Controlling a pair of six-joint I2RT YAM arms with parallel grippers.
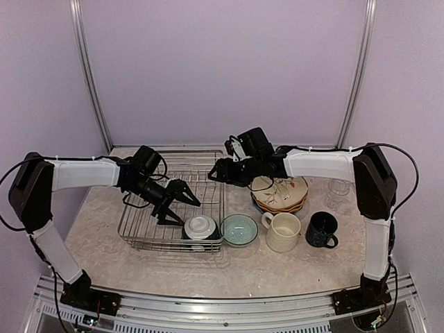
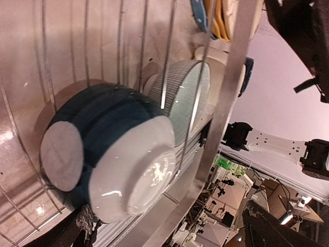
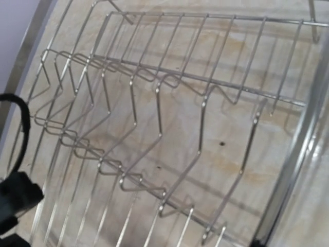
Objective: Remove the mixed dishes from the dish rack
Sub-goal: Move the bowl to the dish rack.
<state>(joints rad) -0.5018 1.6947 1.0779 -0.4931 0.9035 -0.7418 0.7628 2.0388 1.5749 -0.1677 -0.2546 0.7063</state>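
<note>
Top external view: the dish rack stands on the bench, left of centre. In its near right corner lies the dark white-lined bowl, upturned. Just right of the rack stand the teal bowl, the cream mug and the navy mug; behind them are the stacked plates and a clear glass.

The left gripper hangs over the rack with its jaws spread wide, holding nothing. The right gripper is at the rack's far right edge.

Left wrist view: the upturned bowl's pale foot shows, with the teal bowl behind the rack wires.

Right wrist view: only bare divider wires over the bench. How far the right gripper's jaws are open cannot be told.
</note>
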